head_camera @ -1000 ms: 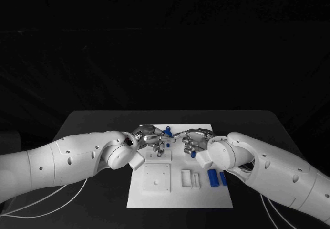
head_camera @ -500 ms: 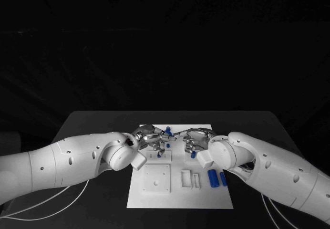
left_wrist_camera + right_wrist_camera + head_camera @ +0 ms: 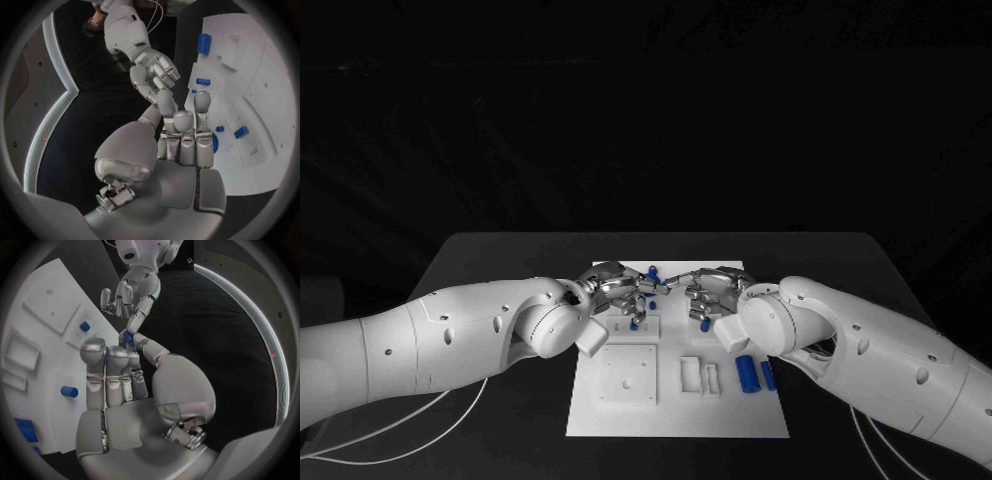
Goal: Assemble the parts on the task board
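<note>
Both silver hands have barely shifted above the white task board (image 3: pixel 678 400): right hand (image 3: pixel 125 385) pinches a small blue part (image 3: pixel 127 337) at its fingertips; left hand (image 3: pixel 172 145) empty, fingers nearly closed

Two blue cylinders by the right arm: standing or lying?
Lying: the two blue cylinders rest lengthwise, side by side, on the white task board.

Right hand (image 3: pixel 134 390) over white task board (image 3: pixel 44 305), blue part (image 3: pixel 127 337) pinched at fingertips. Left hand (image 3: pixel 132 296) opposite, near that part. Loose blue parts (image 3: pixel 69 391) on board.
</note>
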You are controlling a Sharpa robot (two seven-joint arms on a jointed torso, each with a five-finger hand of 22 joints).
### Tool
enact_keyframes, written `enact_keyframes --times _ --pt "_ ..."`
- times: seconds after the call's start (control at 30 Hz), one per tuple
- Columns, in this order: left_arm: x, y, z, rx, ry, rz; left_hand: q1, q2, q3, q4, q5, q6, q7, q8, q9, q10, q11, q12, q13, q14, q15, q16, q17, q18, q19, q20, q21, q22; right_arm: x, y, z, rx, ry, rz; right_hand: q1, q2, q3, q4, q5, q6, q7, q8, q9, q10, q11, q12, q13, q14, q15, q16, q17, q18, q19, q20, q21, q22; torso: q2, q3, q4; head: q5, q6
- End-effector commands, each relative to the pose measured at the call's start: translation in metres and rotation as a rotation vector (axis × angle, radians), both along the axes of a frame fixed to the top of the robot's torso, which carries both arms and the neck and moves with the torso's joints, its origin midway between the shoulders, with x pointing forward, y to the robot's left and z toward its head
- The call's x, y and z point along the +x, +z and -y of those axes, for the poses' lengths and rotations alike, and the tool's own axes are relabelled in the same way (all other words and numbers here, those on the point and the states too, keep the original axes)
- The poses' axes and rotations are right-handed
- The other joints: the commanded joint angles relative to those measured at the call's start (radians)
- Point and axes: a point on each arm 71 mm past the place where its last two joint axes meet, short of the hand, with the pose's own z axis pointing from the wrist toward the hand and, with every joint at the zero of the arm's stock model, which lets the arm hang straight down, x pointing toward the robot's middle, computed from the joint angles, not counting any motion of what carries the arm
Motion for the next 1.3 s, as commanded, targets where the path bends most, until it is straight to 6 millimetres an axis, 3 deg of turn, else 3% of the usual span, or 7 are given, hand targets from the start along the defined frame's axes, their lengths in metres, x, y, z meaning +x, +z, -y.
enact_keyframes --times 0.03,0.33,0.37,0.4,0.47,1.17,1.3 --pt "0.0038 0.0084 -0.0005 -0.053 0.028 0.029 -0.040 0.003 0.021 -0.027 0.044 0.081 -0.080 0.006 0.172 -0.021 -0.006 0.009 0.005 -0.009 -0.011 -0.008 -0.006 0.000 -0.004 -0.010 0.008 0.019 -0.0017 -0.0069 0.0037 -0.036 0.012 -0.009 0.003 0.010 0.006 -0.002 0.003 0.006 -0.001 0.002 0.001 0.005 -0.001 -0.003 -0.001 0.002 -0.004 -0.006 -0.001 -0.004 0.021 -0.007 -0.004 0.086 0.000 0.0003 0.0002 0.000 -0.001" --pt "0.0035 0.0089 0.0004 -0.063 0.028 0.031 -0.128 -0.031 0.121 -0.032 0.154 0.071 -0.093 0.007 0.444 -0.036 -0.014 0.032 0.009 -0.015 -0.017 0.004 0.002 -0.008 -0.016 -0.018 0.028 0.019 -0.0017 -0.0074 0.0047 -0.050 0.021 -0.009 -0.002 0.006 0.008 -0.001 0.021 0.007 -0.001 0.002 0.001 0.004 -0.001 -0.005 -0.002 0.002 -0.004 -0.006 -0.001 -0.005 0.021 -0.007 -0.004 0.086 0.000 0.0000 -0.0003 0.002 -0.001" --pt "0.0035 0.0090 0.0004 -0.063 0.029 0.032 -0.125 -0.043 0.154 -0.035 0.122 0.069 -0.094 0.003 0.475 -0.035 -0.015 0.031 0.006 -0.015 -0.017 0.005 0.002 -0.005 -0.017 -0.017 0.031 0.019 -0.0017 -0.0074 0.0048 -0.051 0.021 -0.009 -0.003 0.005 0.007 -0.001 0.021 0.007 -0.001 0.002 0.001 0.003 -0.001 -0.006 -0.004 0.002 -0.004 -0.007 -0.002 -0.005 0.021 -0.007 -0.005 0.086 0.000 0.0000 -0.0003 0.002 -0.001" --pt "0.0035 0.0091 0.0005 -0.064 0.029 0.033 -0.104 -0.059 0.200 -0.026 0.024 0.066 -0.093 0.003 0.477 -0.036 -0.018 0.030 0.006 -0.015 -0.020 0.005 0.003 -0.004 -0.019 -0.019 0.032 0.020 -0.0016 -0.0075 0.0049 -0.052 0.021 -0.009 -0.003 0.004 0.006 0.000 0.021 0.007 -0.001 0.002 0.001 0.002 -0.001 -0.007 -0.005 0.001 -0.004 -0.007 -0.002 -0.005 0.021 -0.007 -0.005 0.086 0.000 0.0000 -0.0002 0.002 -0.002" --pt "0.0035 0.0092 0.0007 -0.065 0.029 0.034 -0.174 -0.104 0.349 -0.033 0.003 0.076 -0.096 0.005 0.507 -0.032 -0.016 0.031 0.005 -0.014 -0.017 0.004 0.001 0.000 -0.019 -0.018 0.040 0.020 -0.0016 -0.0075 0.0049 -0.054 0.021 -0.009 -0.003 0.004 0.003 0.001 0.024 0.006 -0.001 0.002 0.001 0.001 -0.001 -0.009 -0.006 0.002 -0.004 -0.008 -0.002 -0.005 0.020 -0.007 -0.007 0.085 0.000 0.0001 0.0002 0.002 -0.002" --pt "0.0036 0.0077 0.0015 -0.019 0.030 0.039 -0.176 -0.141 0.378 -0.035 0.035 0.107 -0.102 0.003 0.523 -0.024 -0.018 0.028 -0.001 -0.008 -0.019 0.006 0.002 0.001 -0.022 -0.017 0.050 0.018 0.0001 -0.0071 0.0063 -0.082 0.033 0.025 -0.008 0.004 -0.005 0.009 0.020 -0.003 0.000 0.002 0.000 -0.012 0.001 -0.021 -0.017 -0.001 -0.002 -0.013 -0.005 -0.003 0.016 -0.006 -0.020 0.082 0.000 0.0001 0.0002 0.005 -0.002" --pt "0.0041 0.0075 0.0005 0.000 0.034 0.046 -0.177 -0.149 0.374 -0.034 0.042 0.115 -0.105 0.004 0.524 -0.019 -0.020 0.026 -0.002 -0.003 -0.020 0.009 0.010 0.002 -0.020 -0.017 0.050 0.017 0.0016 -0.0068 0.0083 -0.093 0.029 0.045 -0.017 -0.002 -0.150 0.049 0.079 -0.022 -0.006 0.002 -0.001 -0.040 0.002 -0.059 -0.056 -0.006 0.001 -0.029 -0.016 0.000 0.012 -0.002 -0.054 0.074 0.000 0.0002 -0.0013 0.006 -0.003"
